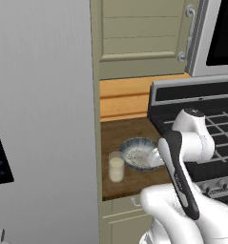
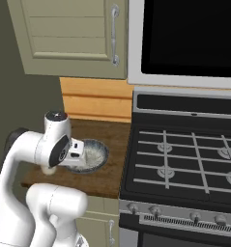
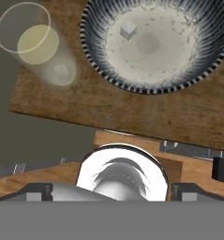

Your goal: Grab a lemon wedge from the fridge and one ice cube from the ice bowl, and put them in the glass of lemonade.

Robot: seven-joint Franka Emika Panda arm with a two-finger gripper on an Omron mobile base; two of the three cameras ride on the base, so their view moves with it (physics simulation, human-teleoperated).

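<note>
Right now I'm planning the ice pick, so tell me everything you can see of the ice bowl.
The ice bowl is shallow and round, grey with a dark striped rim and a whitish speckled inside, ceramic by its look. It sits upright on the wooden counter, beside the glass of lemonade without touching it. Two small pale ice cubes lie inside, off centre.

Counter [image 3: 146, 112]: brown wood, visible grain, matt. Ice bowl [image 3: 99, 61]: glazed-looking, ribbed dark-and-white outer rim, speckled whitish matt inside. Ice cubes [image 3: 128, 30]: pale, semi-opaque. Glass of lemonade [image 3: 36, 44]: clear, smooth, thin-walled; liquid cloudy cream-yellow. Fridge [image 1: 44, 119]: brushed grey metal, satin. Stove [image 2: 184, 159]: black glossy top, light grey metal grates. Cabinet doors [image 2: 68, 38]: painted beige, matt.
</note>
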